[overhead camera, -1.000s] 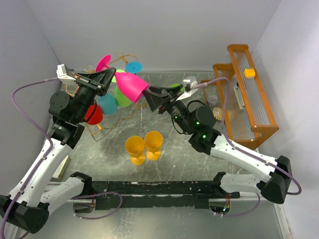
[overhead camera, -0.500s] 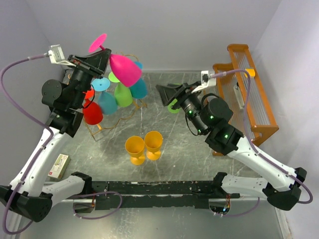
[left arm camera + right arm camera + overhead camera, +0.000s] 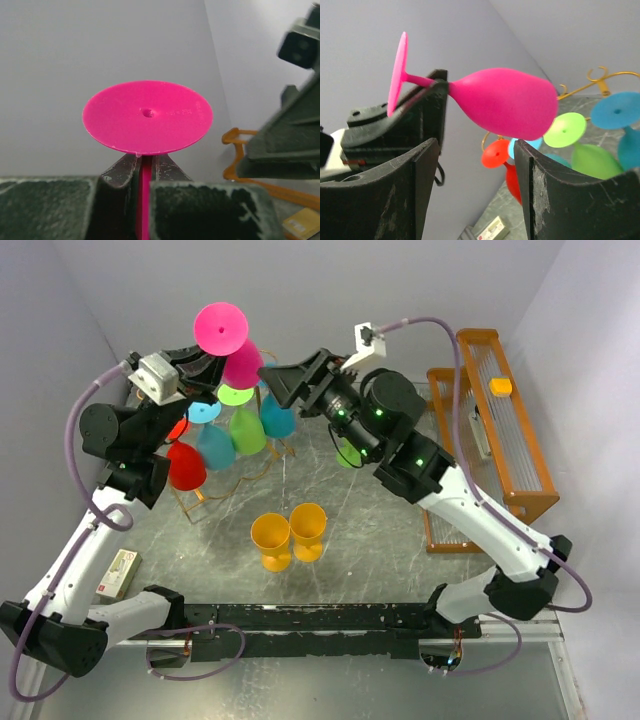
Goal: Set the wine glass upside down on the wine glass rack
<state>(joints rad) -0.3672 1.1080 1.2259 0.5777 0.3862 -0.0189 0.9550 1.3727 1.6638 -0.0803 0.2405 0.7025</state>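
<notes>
My left gripper point(image 3: 205, 358) is shut on the stem of the pink wine glass point(image 3: 232, 348) and holds it high above the gold wire wine glass rack point(image 3: 262, 462), foot up. In the left wrist view the round pink foot point(image 3: 147, 117) fills the middle, its stem pinched between my fingers point(image 3: 120, 175). In the right wrist view the pink wine glass point(image 3: 502, 102) lies sideways just beyond my open right gripper point(image 3: 476, 165). My right gripper point(image 3: 282, 380) is open and empty, close to the right of the bowl. Red, blue, green and teal glasses hang on the rack.
Two yellow glasses point(image 3: 290, 533) stand on the table in front of the rack. A bulky orange-brown wooden slatted rack point(image 3: 500, 430) stands at the right. A small box point(image 3: 117, 573) lies at the left edge. A green object point(image 3: 348, 455) lies under my right arm.
My left gripper has raised the pink glass and turned it foot-up above the rack. My right arm has swung up and left, its open gripper now close beside the pink bowl.
</notes>
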